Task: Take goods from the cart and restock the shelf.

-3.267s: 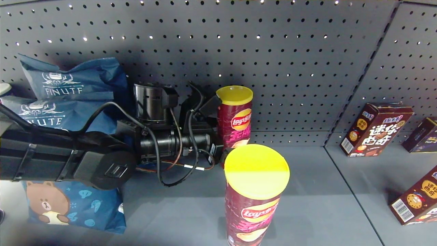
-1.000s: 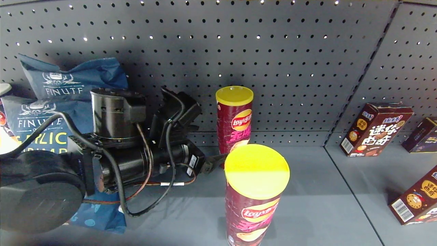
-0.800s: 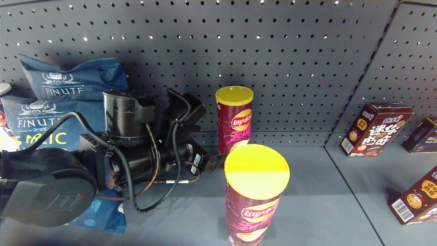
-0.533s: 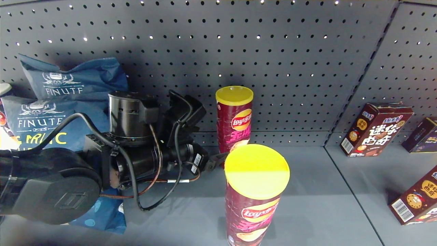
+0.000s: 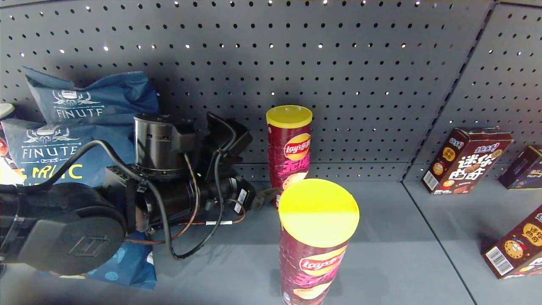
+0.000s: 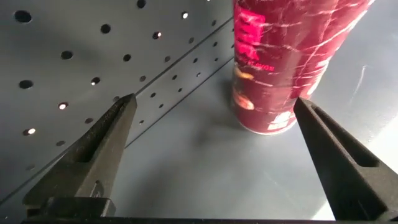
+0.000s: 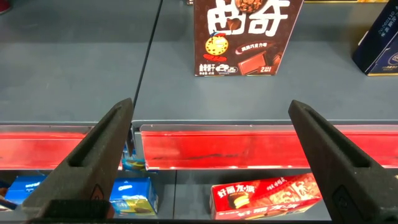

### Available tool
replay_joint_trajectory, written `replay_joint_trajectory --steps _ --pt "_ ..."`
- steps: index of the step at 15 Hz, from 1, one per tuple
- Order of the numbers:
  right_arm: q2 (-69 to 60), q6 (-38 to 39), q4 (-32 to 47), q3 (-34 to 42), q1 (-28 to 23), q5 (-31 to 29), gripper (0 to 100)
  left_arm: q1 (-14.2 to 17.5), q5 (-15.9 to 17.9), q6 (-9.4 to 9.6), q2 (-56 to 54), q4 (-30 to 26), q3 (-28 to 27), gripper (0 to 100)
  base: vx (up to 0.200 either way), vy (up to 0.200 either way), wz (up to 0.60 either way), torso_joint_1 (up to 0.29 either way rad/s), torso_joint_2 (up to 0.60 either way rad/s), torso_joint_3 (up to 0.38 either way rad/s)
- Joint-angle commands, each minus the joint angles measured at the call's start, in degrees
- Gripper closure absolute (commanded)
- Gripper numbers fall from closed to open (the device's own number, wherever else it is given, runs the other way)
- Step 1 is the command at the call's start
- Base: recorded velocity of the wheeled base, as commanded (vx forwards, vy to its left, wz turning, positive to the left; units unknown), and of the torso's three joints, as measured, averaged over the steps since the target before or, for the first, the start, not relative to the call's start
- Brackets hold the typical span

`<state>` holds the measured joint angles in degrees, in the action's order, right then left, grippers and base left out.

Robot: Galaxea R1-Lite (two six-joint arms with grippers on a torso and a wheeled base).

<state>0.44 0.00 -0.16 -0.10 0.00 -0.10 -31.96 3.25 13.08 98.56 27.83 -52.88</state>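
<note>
Since a few seconds ago, the left gripper (image 5: pixel 265 196) has moved back from the rear chip can (image 5: pixel 289 148) toward the left end of the shelf (image 5: pixel 381 237). Its fingers are still spread wide. In the left wrist view the rear chip can (image 6: pixel 280 62) stands beyond the fingertips of the left gripper (image 6: pixel 214 102) and not between them.

This can is a tall, dark red tube with a yellow plastic lid, a yellow and red logo and a picture of chips near its base. It stands upright at the back edge of the shelf, just beside the perforated back wall (image 5: pixel 338 63). A second can of the same kind, the front chip can (image 5: pixel 315 250), stands upright near the front edge, apart from the first.

Blue snack bags (image 5: pixel 93 101) lean at the left back corner, behind the arm. Brown cookie boxes (image 5: pixel 465 161) stand at the right end.

The right gripper (image 7: pixel 211 106) is also spread open and holds nothing, above a lower shelf (image 7: pixel 74 68) with a red snack box (image 7: pixel 247 36).
</note>
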Motion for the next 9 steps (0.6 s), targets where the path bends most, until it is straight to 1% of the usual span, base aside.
replay_joint_trajectory --steps 1,3,6,9 --pt "0.0 0.0 0.0 0.0 0.0 0.0 0 0.5 0.0 0.02 -0.1 0.0 0.1 0 0.0 0.0 0.0 0.0 0.0 0.0" --pt "0.0 0.0 0.0 0.0 0.0 0.0 0 1.0 -0.7 0.02 -0.1 0.0 0.2 0 0.0 0.0 0.0 0.0 0.0 0.0" --pt "0.0 0.0 0.0 0.0 0.0 0.0 0 1.4 -0.9 0.02 -0.1 0.0 0.1 0 0.0 0.0 0.0 0.0 0.0 0.0" --pt "0.0 0.0 0.0 0.0 0.0 0.0 0 0.9 -0.8 0.02 -0.5 0.0 0.2 0 0.0 0.0 0.0 0.0 0.0 0.0"
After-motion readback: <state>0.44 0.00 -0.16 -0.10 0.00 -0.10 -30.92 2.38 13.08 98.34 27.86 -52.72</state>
